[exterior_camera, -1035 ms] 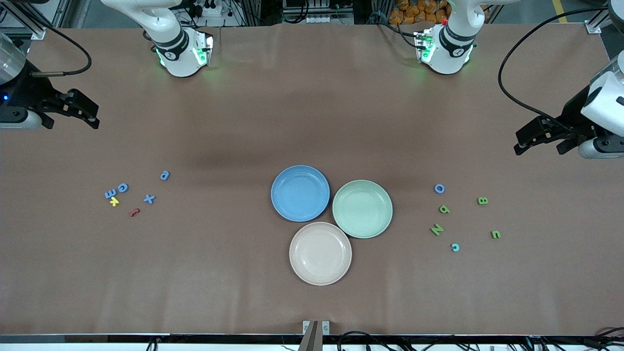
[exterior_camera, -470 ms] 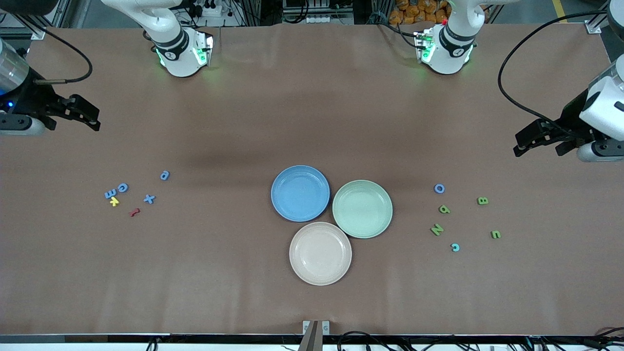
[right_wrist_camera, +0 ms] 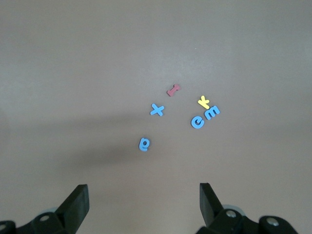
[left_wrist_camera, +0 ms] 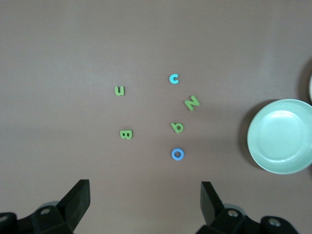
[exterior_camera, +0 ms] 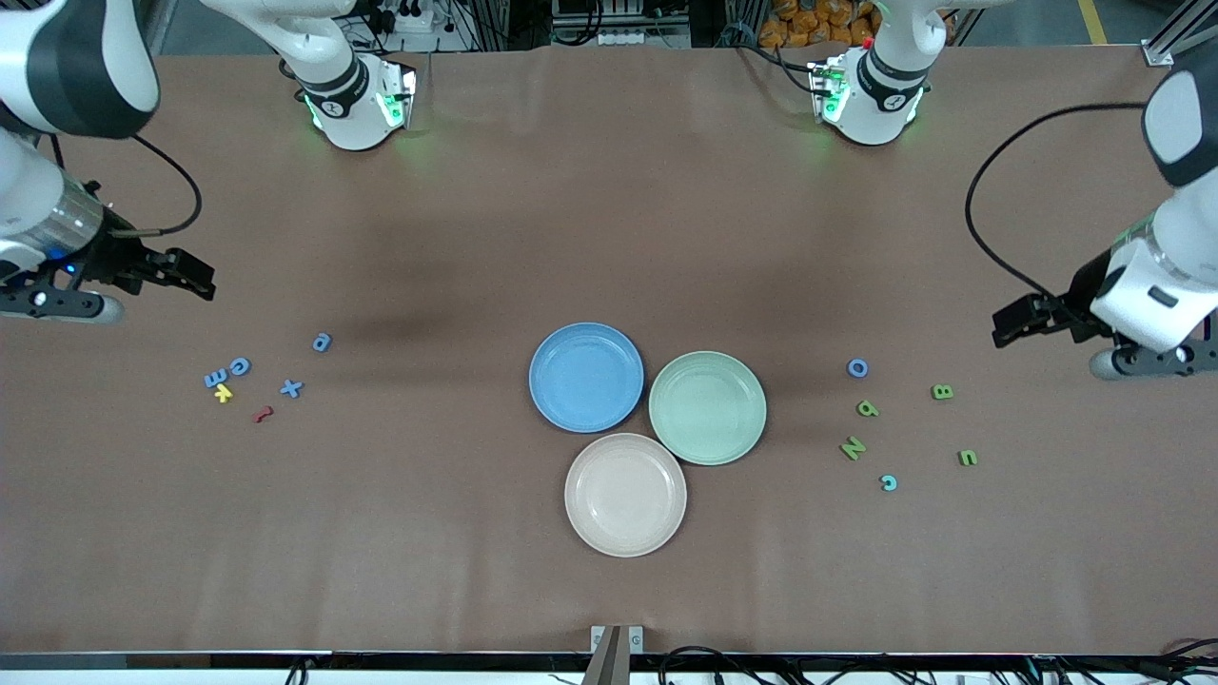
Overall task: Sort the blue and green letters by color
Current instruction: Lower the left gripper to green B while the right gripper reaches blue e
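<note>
Several blue letters lie toward the right arm's end of the table, among them an X (exterior_camera: pixel 291 388) (right_wrist_camera: pixel 157 110) and a P (exterior_camera: pixel 322 342). Several green letters lie toward the left arm's end, among them a B (exterior_camera: pixel 941 391) (left_wrist_camera: pixel 126 134) and an N (exterior_camera: pixel 853 447), with a blue O (exterior_camera: pixel 857 367) (left_wrist_camera: pixel 178 154) and a lighter blue C (exterior_camera: pixel 888 482) beside them. My right gripper (exterior_camera: pixel 195 279) (right_wrist_camera: pixel 144 200) is open and empty above the table by the blue group. My left gripper (exterior_camera: pixel 1011 323) (left_wrist_camera: pixel 145 200) is open and empty by the green group.
A blue plate (exterior_camera: pixel 586 377), a green plate (exterior_camera: pixel 707 407) (left_wrist_camera: pixel 280 136) and a beige plate (exterior_camera: pixel 625 494) sit together mid-table, all empty. A yellow letter (exterior_camera: pixel 223 393) and a red squiggly letter (exterior_camera: pixel 262 414) lie among the blue letters.
Both arms have swung in from the table's ends, bringing each gripper closer to its group of letters. No letter has moved.
</note>
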